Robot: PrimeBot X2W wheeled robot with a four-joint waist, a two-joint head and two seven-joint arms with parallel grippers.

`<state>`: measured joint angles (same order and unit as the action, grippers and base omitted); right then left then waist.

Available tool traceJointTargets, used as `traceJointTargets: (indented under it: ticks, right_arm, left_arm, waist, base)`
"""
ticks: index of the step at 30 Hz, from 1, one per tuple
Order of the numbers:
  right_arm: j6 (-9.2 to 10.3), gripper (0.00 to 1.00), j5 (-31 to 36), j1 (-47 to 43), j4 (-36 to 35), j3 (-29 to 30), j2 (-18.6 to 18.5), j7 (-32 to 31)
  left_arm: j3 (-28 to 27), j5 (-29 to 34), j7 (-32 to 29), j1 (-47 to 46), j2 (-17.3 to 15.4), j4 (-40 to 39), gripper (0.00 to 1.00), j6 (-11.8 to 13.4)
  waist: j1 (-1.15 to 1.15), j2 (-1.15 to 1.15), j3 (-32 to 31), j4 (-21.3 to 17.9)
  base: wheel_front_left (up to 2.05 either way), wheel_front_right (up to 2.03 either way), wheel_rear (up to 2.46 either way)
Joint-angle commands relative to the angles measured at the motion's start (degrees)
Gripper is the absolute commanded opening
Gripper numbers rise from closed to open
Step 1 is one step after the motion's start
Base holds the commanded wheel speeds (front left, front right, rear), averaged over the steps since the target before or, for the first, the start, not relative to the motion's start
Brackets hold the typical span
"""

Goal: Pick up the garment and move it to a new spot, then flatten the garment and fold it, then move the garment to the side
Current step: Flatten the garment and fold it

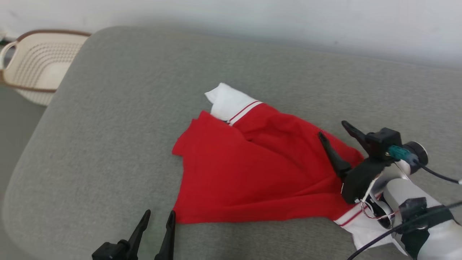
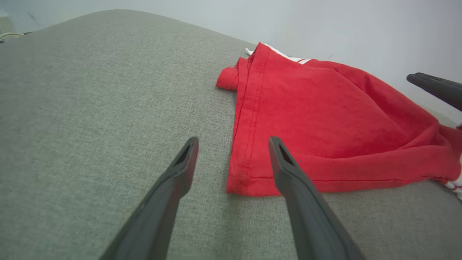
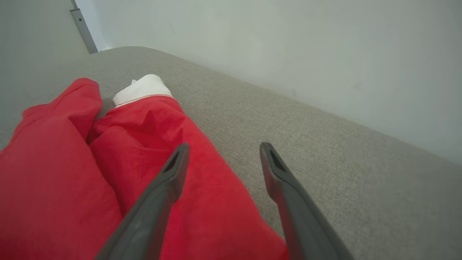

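A cream basket (image 1: 39, 63) sits past the grey padded surface's (image 1: 108, 144) far-left edge, well apart from the red shirt (image 1: 252, 169) crumpled mid-surface. My left gripper (image 1: 160, 213) stands spread beside its near corner. My right gripper (image 1: 332, 128), jaws apart, slants over its right edge.

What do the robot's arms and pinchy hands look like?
Each hand is a black gripper, the left gripper and the right gripper, with two long, pointy dark fingers. The right forearm is pale grey and rounded, with a black band, black cables and a small teal plug.
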<state>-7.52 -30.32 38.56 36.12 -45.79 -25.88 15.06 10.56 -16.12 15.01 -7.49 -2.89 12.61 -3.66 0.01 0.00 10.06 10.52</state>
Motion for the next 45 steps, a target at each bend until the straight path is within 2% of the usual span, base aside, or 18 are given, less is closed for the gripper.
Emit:
traceJointTargets:
  ticks: [1, 7, 11, 19, 20, 21, 22, 23, 32, 37, 38, 40, 45]
  right_arm:
    - [0.08, 1.00, -1.57, 1.47, 0.58, -2.83, -0.90, -0.54]
    - [0.08, 1.00, -8.88, 9.53, 1.32, -16.09, -5.37, -3.01]
    - [0.08, 1.00, -13.21, 15.19, 2.79, -23.62, -7.02, -3.98]
    - [0.08, 1.00, -15.93, 19.28, 6.58, -27.54, -6.78, -10.56]
    - [0.08, 0.77, -15.97, 19.46, 7.05, -27.63, -6.70, -11.56]
    - [0.08, 0.45, -15.76, 19.80, 7.34, -27.66, -6.62, -12.03]
    - [0.08, 0.18, -15.74, 20.03, 7.71, -27.69, -6.46, -12.32]
    - [0.08, 0.00, -15.81, 20.38, 8.47, -27.68, -6.45, -11.95]
    - [0.09, 0.00, -14.90, 25.20, 22.28, -24.83, -5.12, -2.04]
    - [0.09, 0.00, -14.51, 27.65, 30.92, -20.06, -5.17, -0.07]
    - [0.09, 0.00, -14.51, 27.65, 30.92, -20.06, -5.17, -0.07]
    - [0.08, 0.00, -13.39, 29.98, 34.23, -16.25, -6.33, 0.21]
    - [0.08, 0.00, -11.60, 28.63, 35.37, -11.53, -7.36, 0.15]
  left_arm:
    - [0.25, -0.54, 0.22, -0.48, -0.04, -0.19, 1.00, 0.21]
    - [1.70, -1.17, 0.22, -0.84, -0.02, -0.90, 1.00, 0.58]
    - [3.05, -2.06, 0.22, -0.65, -0.04, -1.07, 1.00, 0.97]
    - [4.37, -3.01, 0.22, -1.16, -0.01, -1.36, 1.00, 1.18]
    - [4.42, -2.98, 0.22, -1.21, -0.04, -1.40, 1.00, 1.23]
    - [4.44, -2.99, 0.22, -1.26, -0.04, -1.46, 1.00, 1.30]
    - [4.46, -3.02, 0.22, -1.31, -0.03, -1.52, 1.00, 1.37]
    - [4.43, -3.09, 0.22, -1.34, -0.03, -1.60, 1.00, 1.43]
    - [4.25, -2.71, 0.22, -1.79, -0.04, -1.78, 1.00, 1.44]
    - [4.81, -2.61, 0.22, -2.34, -0.04, -1.52, 1.00, 1.34]
    - [4.81, -2.61, 0.22, -2.34, -0.04, -1.52, 1.00, 1.34]
    - [5.07, -2.51, 0.22, -3.19, -0.03, -1.35, 1.00, 1.24]
    - [5.50, -2.27, 0.22, -3.18, -0.04, -1.12, 1.00, 1.12]
  waist:
    - [-0.01, 0.00, 3.05, 4.61]
    - [-0.01, 0.00, 4.99, 8.62]
    - [-0.01, 0.00, 5.96, 11.04]
    - [-0.01, 0.00, 6.73, 13.35]
    - [-0.01, 0.00, 6.78, 13.51]
    - [-0.01, 0.00, 6.84, 13.62]
    - [-0.01, 0.00, 6.90, 13.69]
    - [-0.01, 0.00, 6.98, 13.69]
    - [-0.01, 0.00, 7.25, 12.08]
    - [-0.01, 0.00, 7.42, 11.29]
    - [-0.01, 0.00, 7.42, 11.29]
    - [-0.01, 0.00, 7.60, 11.12]
    - [-0.01, 0.00, 7.43, 11.05]
  base:
    - [0.00, 0.00, 0.00]
    - [0.00, 0.00, 0.00]
    - [0.00, 0.00, 0.00]
    - [0.00, 0.00, 0.00]
    - [0.00, 0.00, 0.00]
    - [0.00, 0.00, 0.00]
    - [0.00, 0.00, 0.00]
    - [0.00, 0.00, 0.00]
    - [0.00, 0.00, 0.00]
    - [0.00, 0.00, 0.00]
    - [0.00, 0.00, 0.00]
    - [0.00, 0.00, 0.00]
    - [0.00, 0.00, 0.00]
